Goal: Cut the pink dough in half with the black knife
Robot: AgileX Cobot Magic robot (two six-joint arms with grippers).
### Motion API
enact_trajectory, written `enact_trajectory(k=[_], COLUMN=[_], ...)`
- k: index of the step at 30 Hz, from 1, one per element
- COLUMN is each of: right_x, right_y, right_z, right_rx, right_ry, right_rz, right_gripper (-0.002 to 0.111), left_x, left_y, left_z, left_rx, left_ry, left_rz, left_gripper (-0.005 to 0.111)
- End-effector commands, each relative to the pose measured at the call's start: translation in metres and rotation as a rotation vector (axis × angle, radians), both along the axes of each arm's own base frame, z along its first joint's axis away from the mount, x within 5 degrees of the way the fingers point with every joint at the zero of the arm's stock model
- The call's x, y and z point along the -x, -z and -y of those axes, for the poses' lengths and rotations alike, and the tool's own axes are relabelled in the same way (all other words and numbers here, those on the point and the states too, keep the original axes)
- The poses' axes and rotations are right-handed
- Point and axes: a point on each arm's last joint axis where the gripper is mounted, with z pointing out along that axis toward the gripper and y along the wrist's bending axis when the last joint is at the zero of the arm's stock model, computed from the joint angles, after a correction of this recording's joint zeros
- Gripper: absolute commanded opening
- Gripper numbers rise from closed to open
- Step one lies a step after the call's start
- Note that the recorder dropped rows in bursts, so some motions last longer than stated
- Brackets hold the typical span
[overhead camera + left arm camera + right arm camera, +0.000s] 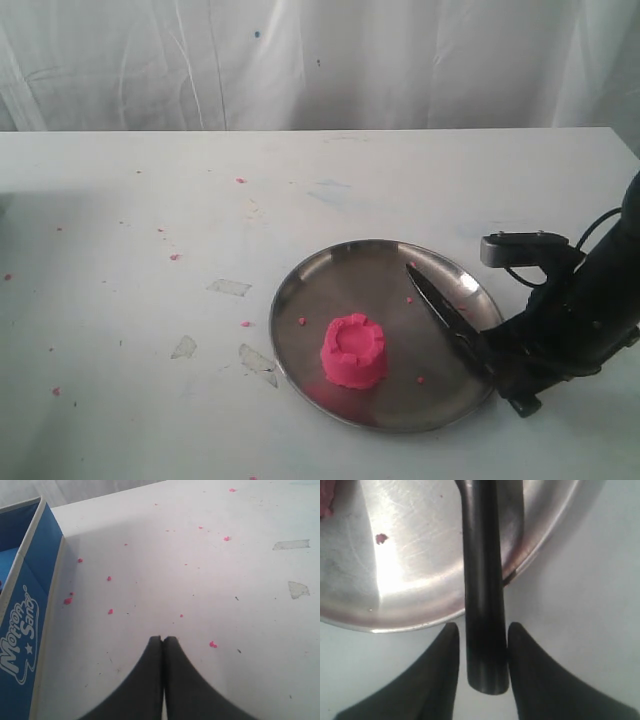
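The pink dough point(353, 350), a small castle-shaped lump, stands upright in the near half of the round steel plate point(300, 290). On the plate's right side lies the black knife point(440, 305), point toward the far rim and handle overhanging the near right rim. My right gripper point(500, 375) sits at that handle. In the right wrist view its fingers straddle the knife handle point(482, 580), with a thin gap on one side, so the right gripper point(482, 630) is open. My left gripper point(163, 639) is shut on nothing over bare table, out of the exterior view.
A blue sand box point(25, 630) stands beside the left gripper. Tiny pink crumbs point(174, 257) dot the white table and the plate. Clear tape scraps point(229, 287) lie left of the plate. A white curtain hangs behind the table's far edge.
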Motion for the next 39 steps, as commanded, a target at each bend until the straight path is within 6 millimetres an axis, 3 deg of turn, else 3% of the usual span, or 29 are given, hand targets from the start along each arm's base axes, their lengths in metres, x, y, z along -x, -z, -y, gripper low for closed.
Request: enact_trajectory(k=[1, 4, 7, 15, 20, 32, 39], right_x=[-0.004, -0.006, -0.011, -0.004, -0.006, -0.013, -0.015], right_y=[-0.026, -0.045, -0.048, -0.004, 0.001, 0.029, 0.031], right_z=[0.0, 0.005, 0.02, 0.065, 0.06, 0.063, 0.056], right_rx=[-0.018, 0.015, 0.037, -0.292, -0.393, -0.372, -0.469], right_ry=[0.01, 0.009, 0.119, 0.28, 0.235, 0.27, 0.241], right_rz=[0.071, 0.148, 0.145, -0.292, -0.239, -0.273, -0.291], right_gripper=[0.031, 0.031, 0.031, 0.031, 0.031, 0.032, 0.032], left_x=[0.0, 0.0, 0.0, 0.0, 0.0, 0.0, 0.0], left_y=[0.0, 0.0, 0.0, 0.0, 0.0, 0.0, 0.0], left_z=[0.0, 0.0, 0.0, 0.0, 0.0, 0.0, 0.0], left_rx=[0.008, 0.008, 0.008, 0.008, 0.008, 0.008, 0.008], left_ry=[-0.001, -0.001, -0.001, -0.001, -0.001, -0.001, -0.001], left_rz=[0.007, 0.007, 0.007, 0.007, 0.007, 0.007, 0.007], left_gripper=[0.0, 0.0, 0.0, 0.0, 0.0, 0.0, 0.0])
